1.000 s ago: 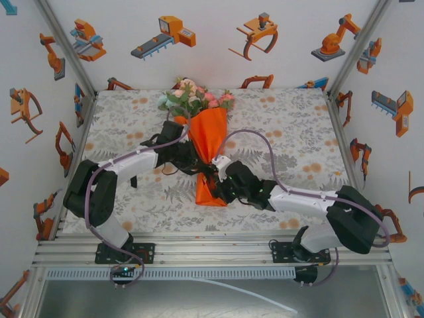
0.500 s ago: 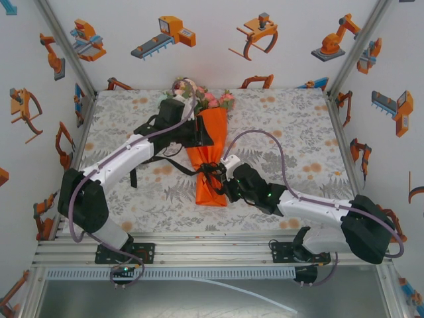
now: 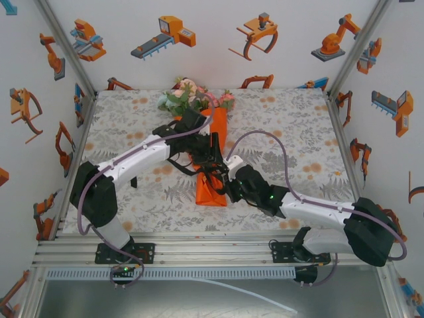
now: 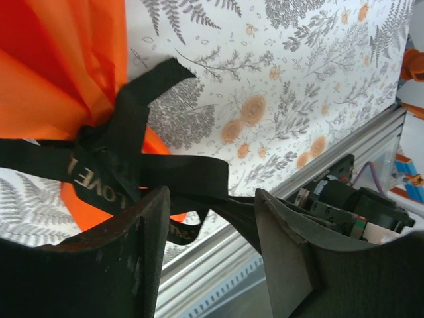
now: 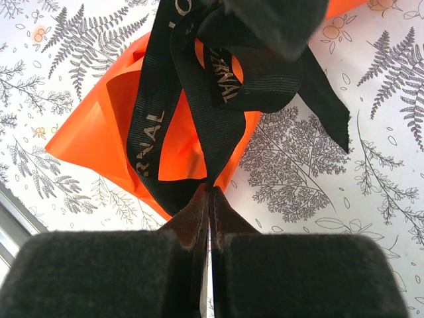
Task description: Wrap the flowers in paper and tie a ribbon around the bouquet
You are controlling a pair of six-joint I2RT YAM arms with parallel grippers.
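The bouquet lies along the middle of the table, flowers point(image 3: 192, 98) at the far end and the orange paper point(image 3: 209, 193) cone pointing toward me. The black ribbon point(image 3: 211, 171) is knotted round the cone's waist. In the left wrist view the ribbon point(image 4: 106, 165) bunches against the paper point(image 4: 59, 73), and one strand runs across just beyond the tips of my left gripper point(image 4: 212, 199), which is open. My right gripper point(image 5: 211, 189) is shut on a hanging loop of the ribbon point(image 5: 199, 99), with the paper point(image 5: 99, 126) behind. In the top view my left gripper point(image 3: 213, 158) and right gripper point(image 3: 224, 180) meet at the knot.
A fern-patterned cloth point(image 3: 298, 132) covers the table, fenced by white walls with robot stickers. An aluminium rail point(image 3: 212, 248) runs along the near edge. A loose black strap point(image 3: 134, 177) lies under my left arm. Purple-grey cables arch over both arms.
My left gripper swung up beside the flowers, then came back down over the cone to the ribbon knot. My right arm shifted slightly to the right, holding at the knot.
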